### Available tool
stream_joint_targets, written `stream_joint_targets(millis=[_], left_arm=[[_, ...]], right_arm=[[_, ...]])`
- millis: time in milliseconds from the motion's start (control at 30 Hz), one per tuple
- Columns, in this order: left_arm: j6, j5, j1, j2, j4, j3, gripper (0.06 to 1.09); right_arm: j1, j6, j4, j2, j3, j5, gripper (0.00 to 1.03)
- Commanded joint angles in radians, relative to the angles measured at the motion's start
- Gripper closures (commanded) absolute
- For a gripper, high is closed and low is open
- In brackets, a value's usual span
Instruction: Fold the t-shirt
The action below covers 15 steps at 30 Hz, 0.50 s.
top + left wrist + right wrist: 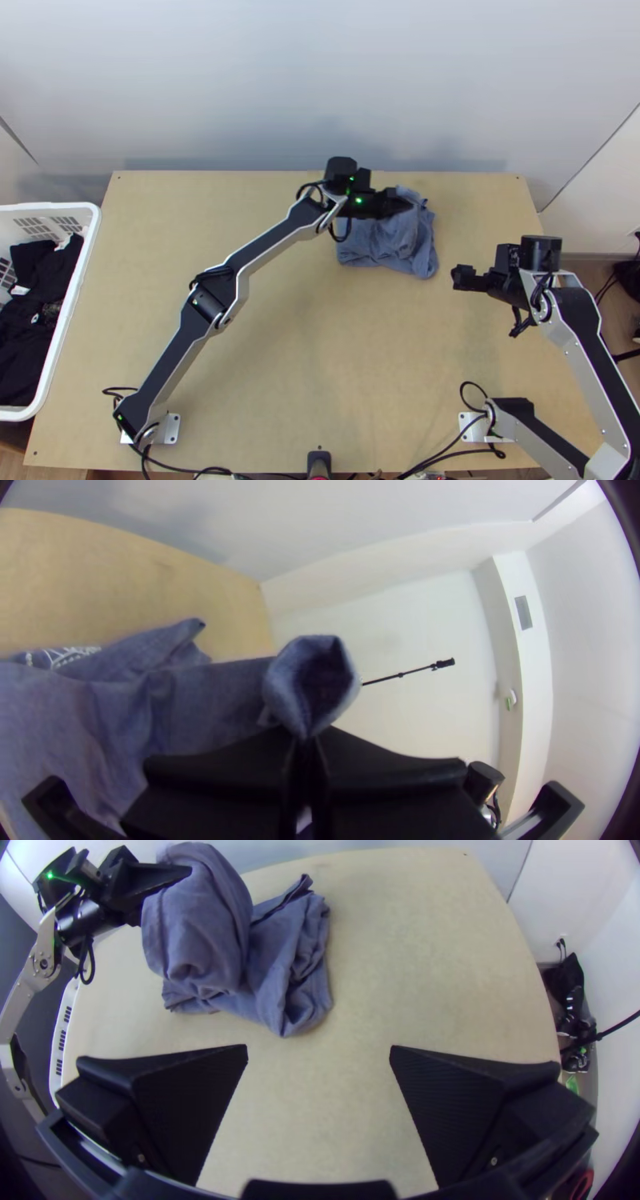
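The blue-grey t-shirt (404, 240) lies bunched near the table's far edge, partly lifted. My left gripper (410, 205) is over its upper part; in the left wrist view that gripper (307, 740) is shut on a pinch of cloth that pokes up in a small loop. The rest of the shirt (167, 700) hangs and spreads below. Off to the right of the cloth, above the table, my right gripper (458, 277) is held apart from it. In the right wrist view the fingers of this gripper (319, 1057) stand wide open, and the shirt (200, 927) drapes from the left one.
A white basket (68, 312) with dark clothes stands at the table's left side. The wooden table (264, 344) has bare surface in front of the shirt. A wall (240, 80) rises behind its far edge. Cables (448, 452) run along the near edge.
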Motion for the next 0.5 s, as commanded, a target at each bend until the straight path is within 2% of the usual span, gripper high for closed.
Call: stream_joint_targets(millis=[0,33,67,467], left_arm=[[0.033,-0.116,0.003,0.029,-0.041,0.003,0.66],[0.033,-0.133,-0.006,0.036,-0.046,0.003,0.25],[0.033,-0.17,-0.013,0.045,-0.052,0.004,0.09],[-0.009,-0.185,-0.01,0.006,-0.052,0.015,0.1]], right_arm=[[0.019,0.012,0.03,0.013,-0.019,0.0,0.04],[0.019,0.012,0.03,0.015,-0.021,0.0,0.04],[0.022,0.012,0.03,0.015,-0.025,0.0,0.04],[0.03,0.026,0.033,-0.017,-0.076,0.0,0.04]])
